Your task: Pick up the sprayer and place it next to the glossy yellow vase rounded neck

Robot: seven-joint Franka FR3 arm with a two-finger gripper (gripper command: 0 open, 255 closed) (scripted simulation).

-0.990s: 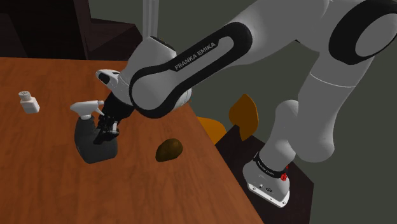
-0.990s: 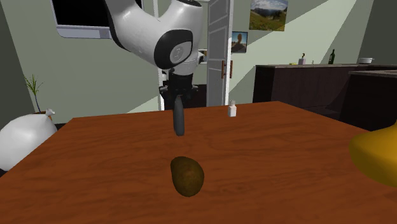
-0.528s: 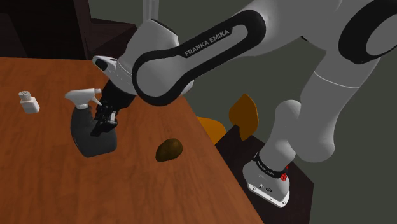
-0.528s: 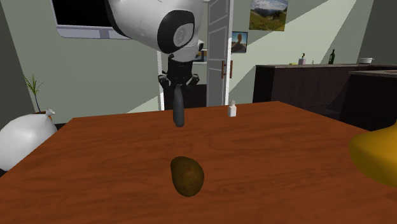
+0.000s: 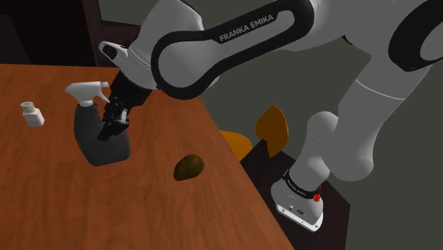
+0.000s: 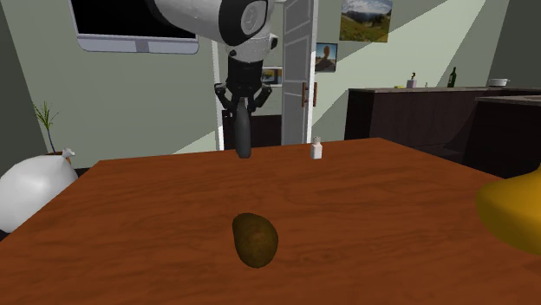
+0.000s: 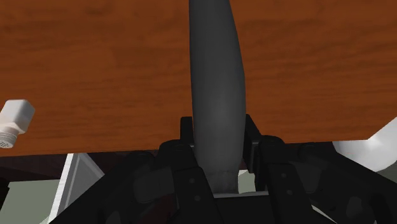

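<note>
Shoulder view: one sprayer (image 5: 99, 138) — dark grey body, white trigger head — is clamped near its neck by the tool (image 5: 112, 128) and appears lifted off the worktop (image 5: 128, 213). One small white shaker (image 5: 30, 113) stands well apart toward that view's left. One brown lump (image 5: 189, 167) lies near the worktop's slanting right edge, with bare wood between it and the sprayer.

Second exterior view: the sprayer hangs over the worktop. One yellow vase (image 6: 511, 212) (cut by the frame) sits at the right, with open wood between it and the lump.

Wrist view: both fingers (image 7: 186, 133) press the grey body — wood lies beyond.
</note>
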